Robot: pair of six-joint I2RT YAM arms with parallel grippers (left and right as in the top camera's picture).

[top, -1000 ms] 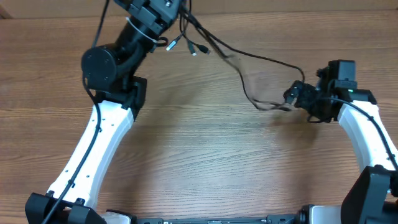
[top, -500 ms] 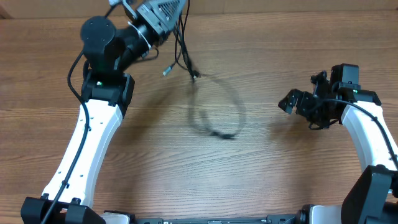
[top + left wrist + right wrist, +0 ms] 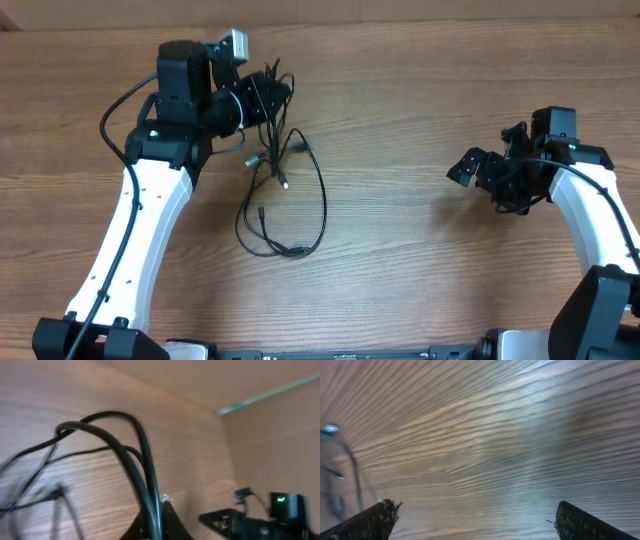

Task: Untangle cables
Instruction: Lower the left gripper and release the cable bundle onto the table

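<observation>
The cables [image 3: 285, 205] are thin black cords with small plug tips, hanging from my left gripper [image 3: 268, 98] and trailing in a loose loop on the wooden table [image 3: 400, 260]. My left gripper [image 3: 156, 525] is shut on a bend of the cables [image 3: 125, 445] above the table's far side, a little left of the middle. My right gripper [image 3: 470, 166] is open and empty at the right, well apart from the cables. In the right wrist view its fingers [image 3: 475, 520] are spread wide over bare wood, and a blurred bit of cable [image 3: 347, 460] shows at the left edge.
The thicker black arm cables run along both white arms [image 3: 135, 230]. The right arm [image 3: 590, 215] bends in from the right edge. The right gripper also shows at the lower right of the left wrist view [image 3: 250, 520].
My left gripper has swung down, carrying the cables with it. The right gripper let go of the cable end a second ago and stays open. The loop now lies nearer the left.
</observation>
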